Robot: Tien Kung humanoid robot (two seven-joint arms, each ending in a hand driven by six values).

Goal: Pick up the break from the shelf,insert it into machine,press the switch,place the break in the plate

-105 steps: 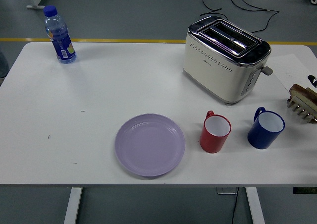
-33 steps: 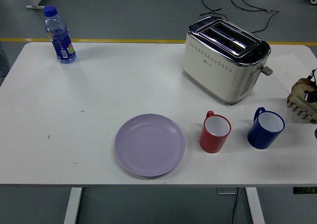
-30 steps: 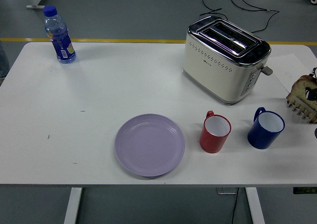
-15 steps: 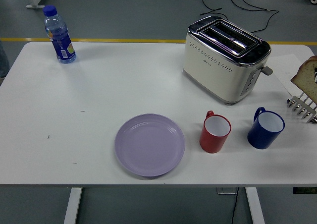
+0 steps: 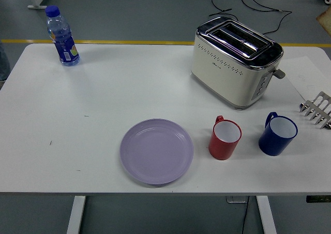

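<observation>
Here neither hand shows — grip untellable — and the toaster (image 5: pixel 235 63) logo is too small to read

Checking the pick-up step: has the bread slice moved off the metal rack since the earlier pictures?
Yes. It sat in the rack right of the toaster; now the rack is empty, and only a tan sliver shows at the right edge, higher up.

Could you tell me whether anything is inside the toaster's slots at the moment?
The toaster has two slots on top, and no bread sticks out of either. Only dark openings with shiny rims show; how deep they go and what lies at the bottom cannot be seen from this angle.
</observation>
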